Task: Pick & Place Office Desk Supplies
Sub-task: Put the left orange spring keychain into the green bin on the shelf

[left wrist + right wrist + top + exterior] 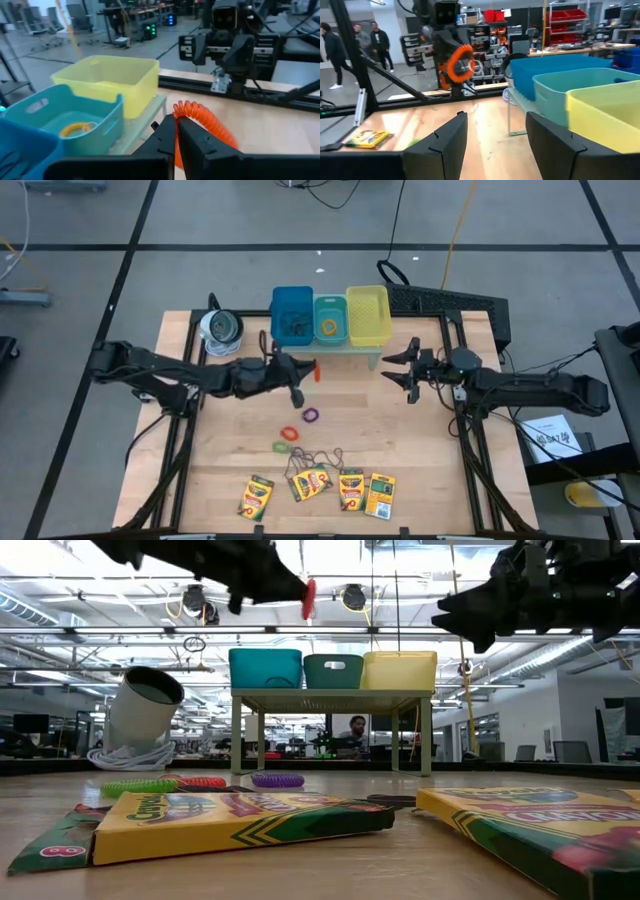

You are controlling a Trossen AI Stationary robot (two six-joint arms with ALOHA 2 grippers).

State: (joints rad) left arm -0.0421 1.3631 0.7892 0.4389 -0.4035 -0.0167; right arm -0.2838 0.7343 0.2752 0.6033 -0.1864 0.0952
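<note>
A: While the left gripper (303, 370) hangs in the air just before the bins (330, 318), it's pinched tight on the orange band (200, 117) — gripped at the rim.

B: And the right gripper (398, 367)?

A: Fingers spread, nothing in it, waiting near the yellow bin (368, 314).

B: How does the band handle?

A: I'd say light, soft, springy — an edge pinch should do. Other bands (298, 426) and crayon boxes (320, 488) lie on the table (220, 440).

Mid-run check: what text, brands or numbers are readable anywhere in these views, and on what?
"Crayola" (partly legible): on the side of the nearest crayon box in the low view.
Crayon boxes from above: print too small to read.
White sheet beside the table: dark marking, unreadable.
Blue bin, teal bin, yellow bin: no text visible.
</note>
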